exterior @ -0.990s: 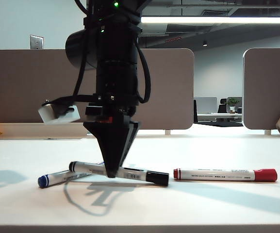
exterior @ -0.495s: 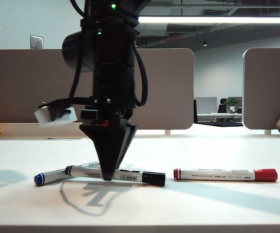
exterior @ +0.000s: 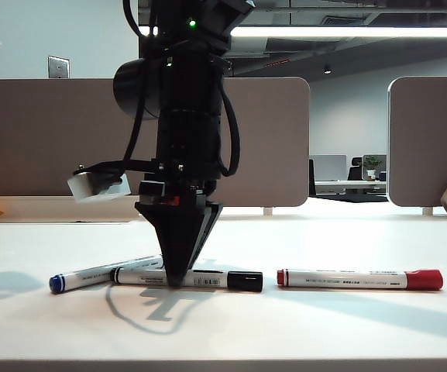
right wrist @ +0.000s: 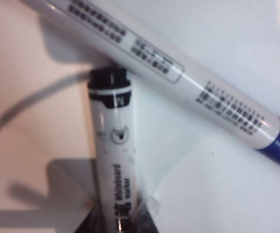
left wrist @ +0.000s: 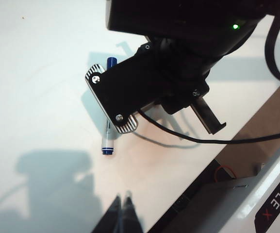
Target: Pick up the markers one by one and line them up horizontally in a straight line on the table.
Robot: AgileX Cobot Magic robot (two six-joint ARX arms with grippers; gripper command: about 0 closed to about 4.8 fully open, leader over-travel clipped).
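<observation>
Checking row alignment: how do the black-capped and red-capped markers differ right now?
The black-capped marker is clamped mid-barrel by the right gripper; the red-capped marker lies free. The black one's far end meets the blue-capped marker, while the red one touches nothing. The black cap points toward the red marker; the red cap points away. Both are white-barrelled, level on the table and roughly in line. The left gripper is shut, away from both.

On the table (exterior: 347, 325) three markers lie in a rough row. The red-capped one (exterior: 360, 279) lies rightmost, apart from the black-capped one (exterior: 208, 279) in the middle. The blue-capped one (exterior: 103, 273) lies leftmost, angled, its capped end behind the middle marker's end and touching it.
</observation>
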